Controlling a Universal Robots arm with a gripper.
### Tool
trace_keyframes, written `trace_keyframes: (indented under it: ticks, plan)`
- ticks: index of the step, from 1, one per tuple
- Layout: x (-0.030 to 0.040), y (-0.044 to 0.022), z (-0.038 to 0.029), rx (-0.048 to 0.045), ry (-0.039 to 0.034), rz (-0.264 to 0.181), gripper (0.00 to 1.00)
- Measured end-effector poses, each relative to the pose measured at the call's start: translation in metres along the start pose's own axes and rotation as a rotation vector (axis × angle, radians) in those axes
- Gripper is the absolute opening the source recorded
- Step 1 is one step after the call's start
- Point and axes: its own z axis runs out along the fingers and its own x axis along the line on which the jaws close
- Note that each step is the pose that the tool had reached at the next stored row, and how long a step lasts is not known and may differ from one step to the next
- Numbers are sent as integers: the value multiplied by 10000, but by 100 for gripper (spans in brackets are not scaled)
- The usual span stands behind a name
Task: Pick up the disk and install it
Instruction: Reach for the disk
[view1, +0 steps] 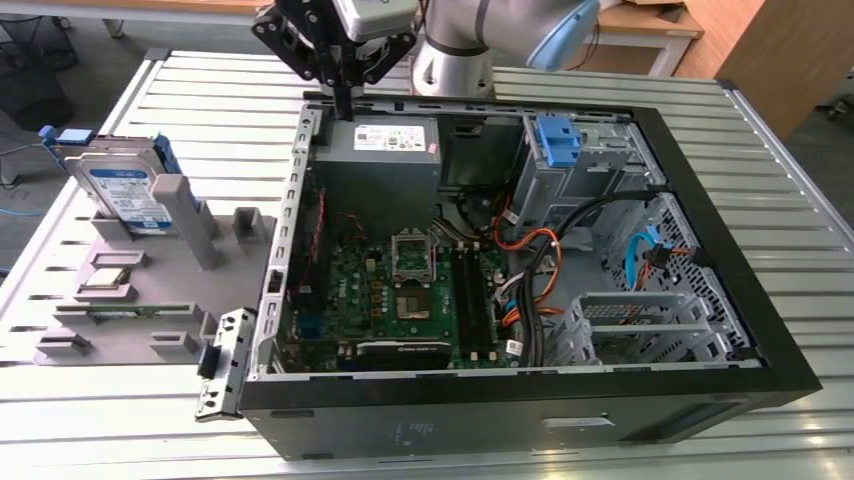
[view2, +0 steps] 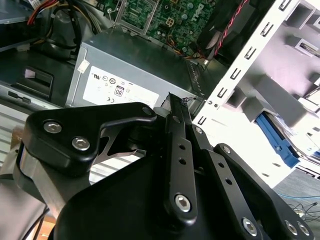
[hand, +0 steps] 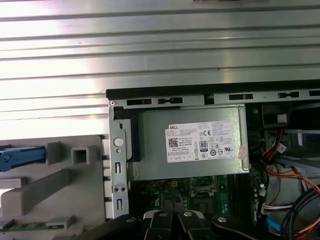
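Disk (view1: 124, 188) position? (K.)

Upright in the grey holder (view1: 187, 290) at the exterior view's left, well apart from the gripper (view1: 343, 115). Its fingers are pressed together on nothing, over the grey box (view1: 378, 165) in the open case (view1: 467, 425). (M.)

Handling? (K.)

Judged rigid, dense, shock-sensitive. Grip the long edges on the blue side rails (view1: 166, 152), never the label face. (M.)

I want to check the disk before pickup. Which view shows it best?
The exterior view: the disk stands upright in the grey holder, label facing the camera. Both wrist views show what looks like its blue rail.
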Motion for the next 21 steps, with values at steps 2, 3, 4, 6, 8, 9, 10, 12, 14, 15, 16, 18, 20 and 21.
trace_keyframes:
  ticks: [2,3,4,6,8,9,10,12,14,15,16,18,20,21]
  plan:
    - [10,-1,-1,1,0,0,10]
    - [12,-1,-1,1,1,0,10]
    - [13,-1,-1,1,1,-1,10]
    - [23,-2,0,0,0,0,10]
    - [23,-2,0,1,1,0,10]
    - [26,-2,0,0,0,1,10]
    - [30,-2,0,1,0,2,10]
    - [41,-4,-1,1,1,0,10]
    - [58,-5,-1,0,0,0,10]
    - [67,-5,-1,1,1,0,10]
    - [75,-6,-1,1,0,0,10]
    - [82,-6,-1,0,0,0,10]
    - [83,-6,-1,0,0,-1,10]
    - [83,-6,-2,0,0,0,10]
